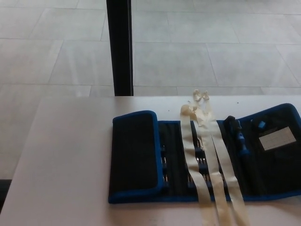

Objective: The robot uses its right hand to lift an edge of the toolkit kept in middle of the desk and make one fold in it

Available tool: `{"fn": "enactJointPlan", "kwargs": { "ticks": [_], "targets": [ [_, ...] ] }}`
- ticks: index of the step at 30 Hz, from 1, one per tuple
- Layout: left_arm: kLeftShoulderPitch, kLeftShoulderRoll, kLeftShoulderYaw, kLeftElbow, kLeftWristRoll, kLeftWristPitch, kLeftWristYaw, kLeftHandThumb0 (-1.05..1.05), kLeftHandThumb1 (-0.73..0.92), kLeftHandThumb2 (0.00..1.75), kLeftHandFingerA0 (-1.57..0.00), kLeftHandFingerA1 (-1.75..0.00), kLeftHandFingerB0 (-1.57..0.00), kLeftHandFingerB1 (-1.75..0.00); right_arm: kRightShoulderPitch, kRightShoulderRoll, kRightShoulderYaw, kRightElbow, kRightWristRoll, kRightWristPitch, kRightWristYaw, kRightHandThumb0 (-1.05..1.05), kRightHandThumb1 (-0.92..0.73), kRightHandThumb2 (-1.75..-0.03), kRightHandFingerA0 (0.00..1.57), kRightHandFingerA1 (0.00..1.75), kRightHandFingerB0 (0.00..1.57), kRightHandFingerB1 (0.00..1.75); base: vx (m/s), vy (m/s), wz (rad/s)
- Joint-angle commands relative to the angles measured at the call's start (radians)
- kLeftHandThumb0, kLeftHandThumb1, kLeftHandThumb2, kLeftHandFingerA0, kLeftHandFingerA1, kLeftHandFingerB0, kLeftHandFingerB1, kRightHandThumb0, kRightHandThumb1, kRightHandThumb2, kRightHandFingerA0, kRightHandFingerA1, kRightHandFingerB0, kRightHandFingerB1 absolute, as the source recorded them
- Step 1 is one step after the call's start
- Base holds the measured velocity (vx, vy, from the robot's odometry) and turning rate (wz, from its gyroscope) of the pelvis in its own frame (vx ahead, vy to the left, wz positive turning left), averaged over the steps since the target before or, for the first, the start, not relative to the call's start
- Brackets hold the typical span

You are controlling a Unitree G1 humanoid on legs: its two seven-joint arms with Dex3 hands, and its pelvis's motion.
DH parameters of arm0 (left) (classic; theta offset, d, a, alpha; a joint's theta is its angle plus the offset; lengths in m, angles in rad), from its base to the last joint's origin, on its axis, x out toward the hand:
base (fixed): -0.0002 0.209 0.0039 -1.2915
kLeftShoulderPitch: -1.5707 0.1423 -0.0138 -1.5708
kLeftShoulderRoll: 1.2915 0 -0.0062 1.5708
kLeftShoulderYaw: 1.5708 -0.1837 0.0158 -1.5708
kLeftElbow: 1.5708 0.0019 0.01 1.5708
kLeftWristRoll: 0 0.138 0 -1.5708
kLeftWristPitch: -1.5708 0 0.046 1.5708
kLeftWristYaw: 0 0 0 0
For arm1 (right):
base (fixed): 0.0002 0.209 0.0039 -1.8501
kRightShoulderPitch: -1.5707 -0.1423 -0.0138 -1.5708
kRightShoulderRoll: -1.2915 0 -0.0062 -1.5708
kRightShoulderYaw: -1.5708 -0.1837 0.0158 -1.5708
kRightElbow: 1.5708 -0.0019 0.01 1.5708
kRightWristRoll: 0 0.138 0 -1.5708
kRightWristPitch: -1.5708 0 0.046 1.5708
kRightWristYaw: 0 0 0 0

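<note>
Since neither robot hand is seen, no grasp can be judged. At mid-desk lies the black, blue-trimmed fabric toolkit [202, 160], left flap folded over; soft yet tool-weighted, it is best taken at its right edge.

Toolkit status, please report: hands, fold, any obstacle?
Both hands out of view. Toolkit flat on desk, left flap folded over. Cream straps lie across it.

1. One toolkit [207, 160], black with blue trim, at 5 o'clock.
2. Three cream straps [207, 169] across it.
3. One white label [277, 138] at 3 o'clock.
4. One black post [118, 47] at 12 o'clock.
</note>
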Motion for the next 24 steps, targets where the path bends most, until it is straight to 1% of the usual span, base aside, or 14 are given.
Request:
{"fn": "enactJointPlan", "kwargs": {
  "ticks": [1,2,3,4,7,8,10,11,12,18,19,20,21,24],
  "targets": [
    [0.005,0.025,-0.008,0.007,-0.011,0.014,0.0,-0.64,0.84,0.64,-0.6,-0.6,-0.47,-0.51,-0.04,-0.014,0.021,0.04,-0.032,0.048,0.009,-0.51,-0.56,-1.0,0.44,0.63,0.24,0.52,0.0,0.0,0.0],
    [0.006,0.025,-0.011,0.006,-0.01,0.013,0.001,-0.64,0.85,0.65,-0.59,-0.6,-0.46,-0.52,-0.05,-0.014,0.023,0.043,-0.03,0.056,0.012,-0.59,-0.75,-0.62,0.47,0.46,0.4,0.42,0.0,0.0,0.0],
    [0.006,0.025,-0.009,0.004,-0.014,0.015,0.0,-0.64,0.84,0.65,-0.58,-0.61,-0.44,-0.52,-0.062,-0.012,0.026,0.052,-0.032,0.058,0.009,-0.52,-0.56,-1.0,0.45,0.62,0.25,0.52,0.0,0.0,0.0],
    [0.008,0.024,-0.012,0.004,-0.011,0.011,0.001,-0.65,0.84,0.65,-0.61,-0.62,-0.46,-0.52,-0.081,-0.005,0.026,0.064,-0.032,0.063,-0.002,-0.59,-0.74,-0.6,0.51,0.46,0.4,0.42,0.0,0.0,0.0],
    [0.005,0.024,-0.006,0.01,-0.02,0.015,-0.002,-0.65,0.84,0.65,-0.59,-0.63,-0.45,-0.52,-0.116,0.011,0.023,0.09,-0.031,0.078,-0.021,-0.6,-0.7,-0.64,0.49,0.48,0.37,0.43,0.0,0.0,0.0],
    [0.004,0.023,-0.005,0.009,-0.022,0.017,0.0,-0.65,0.84,0.64,-0.59,-0.62,-0.44,-0.51,-0.121,0.014,0.025,0.097,-0.034,0.075,-0.021,-0.58,-0.75,-0.62,0.5,0.47,0.4,0.43,0.0,0.0,0.0],
    [0.004,0.024,-0.007,0.008,-0.022,0.019,-0.002,-0.65,0.84,0.65,-0.59,-0.63,-0.45,-0.52,-0.132,0.022,0.026,0.109,-0.038,0.073,-0.021,-0.59,-0.75,-0.6,0.51,0.47,0.4,0.43,0.0,0.0,0.0],
    [0.008,0.023,-0.01,0.002,-0.02,0.017,-0.001,-0.65,0.85,0.65,-0.59,-0.63,-0.46,-0.52,-0.133,0.028,0.027,0.109,-0.04,0.075,-0.027,-0.61,-0.6,-0.93,0.45,0.59,0.36,0.55,0.0,0.0,0.0],
    [0.008,0.023,-0.013,0.002,-0.018,0.017,-0.003,-0.65,0.85,0.65,-0.59,-0.63,-0.46,-0.52,-0.136,0.035,0.026,0.114,-0.04,0.077,-0.027,-0.59,-0.76,-0.62,0.51,0.49,0.39,0.44,0.0,0.0,0.0],
    [0.006,0.022,-0.011,0.008,-0.025,0.015,-0.005,-0.66,0.83,0.66,-0.57,-0.62,-0.45,-0.52,-0.15,0.056,0.022,0.112,-0.04,0.099,-0.049,-0.6,-0.76,-0.6,0.53,0.48,0.41,0.43,0.0,0.0,0.0],
    [0.004,0.022,-0.011,0.01,-0.024,0.015,-0.002,-0.66,0.84,0.65,-0.59,-0.64,-0.46,-0.53,-0.149,0.06,0.02,0.104,-0.037,0.103,-0.052,-0.6,-0.6,-0.95,0.47,0.6,0.36,0.55,0.0,0.0,0.0],
    [0.004,0.022,-0.015,0.009,-0.02,0.015,0.001,-0.65,0.84,0.65,-0.59,-0.65,-0.46,-0.54,-0.147,0.062,0.018,0.095,-0.032,0.106,-0.047,-0.59,-0.76,-0.63,0.53,0.48,0.4,0.43,0.0,0.0,0.0],
    [0.011,0.025,-0.017,0.009,-0.018,0.012,-0.001,-0.66,0.85,0.65,-0.59,-0.65,-0.46,-0.53,-0.144,0.07,0.018,0.078,-0.024,0.108,-0.037,-0.61,-0.61,-0.94,0.46,0.59,0.34,0.54,0.0,0.0,0.0],
    [0.012,0.025,-0.027,0.008,-0.009,0.014,0.015,-0.64,0.84,0.65,-0.61,-0.63,-0.47,-0.53,-0.117,0.097,0.004,-0.034,0.005,0.138,-0.045,-0.59,-0.6,-0.94,0.52,0.6,0.37,0.54,0.0,0.0,0.0]
  ]
}}
